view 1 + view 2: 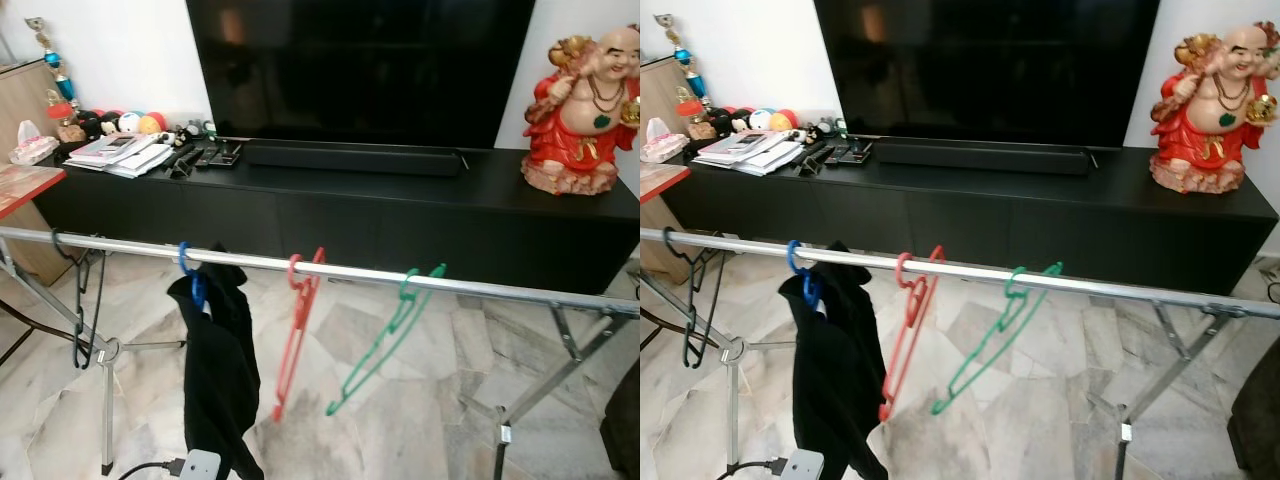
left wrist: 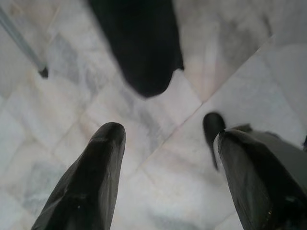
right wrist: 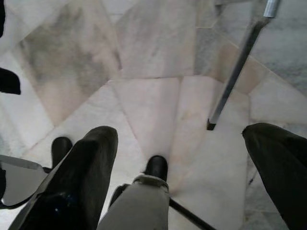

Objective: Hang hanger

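From the head, a polished metal rail (image 1: 340,268) runs crosswise in front of the long black TV cabinet (image 1: 400,215), its long axis left to right. Four hangers hook over it: a black one (image 1: 80,300) at the left end, then a blue one (image 1: 192,275) carrying a limp black garment (image 1: 215,370), then a thin red plastic one (image 1: 295,335), and furthest right a green one (image 1: 385,340) swinging at a slant. All dangle below the rail, turned nearly edge-on. In the right eye's picture the same row sits in the same order, with a glossy red-robed figurine (image 1: 1210,110) on the cabinet's right end and papers (image 1: 745,150) on its left. Down the left wrist, the left gripper (image 2: 168,158) points at veined marble floor (image 2: 158,191), its fingers spread wide on nothing, the black cloth's hem ahead of them. Down the right wrist, the right gripper (image 3: 180,158) likewise hangs splayed and empty over the tiles, a slim stand leg (image 3: 235,72) ahead of it. Neither carries a hanger, so I'd judge any further hanging needs one fetched first; the rail lies up and forward of both.
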